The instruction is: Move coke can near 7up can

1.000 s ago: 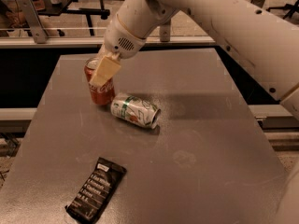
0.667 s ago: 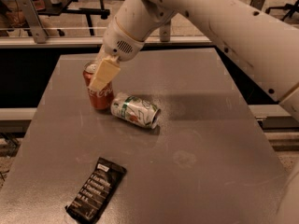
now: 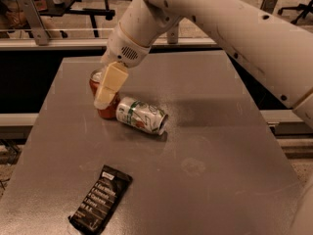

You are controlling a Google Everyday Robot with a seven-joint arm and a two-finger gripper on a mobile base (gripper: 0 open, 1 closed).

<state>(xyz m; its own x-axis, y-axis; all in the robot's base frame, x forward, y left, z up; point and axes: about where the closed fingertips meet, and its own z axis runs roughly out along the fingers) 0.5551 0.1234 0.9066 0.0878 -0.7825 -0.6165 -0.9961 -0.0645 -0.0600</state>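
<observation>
My gripper [image 3: 104, 98]: over the left rear of the worktop [image 3: 220, 146], jaws open around the coke can.
Coke can [image 3: 111, 109]: upright between my open jaws, just left of the 7up can.
7up can [image 3: 142, 115]: lying on its side.
Black wrapper [image 3: 100, 199]: flat, near the front edge.

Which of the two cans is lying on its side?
The white-and-green 7up can lies on its side; the red coke can stands upright, with the gripper at it.

A single high camera looks down across the table [image 3: 205, 131] from its near edge; the claw [image 3: 103, 98] shows upper left.
</observation>
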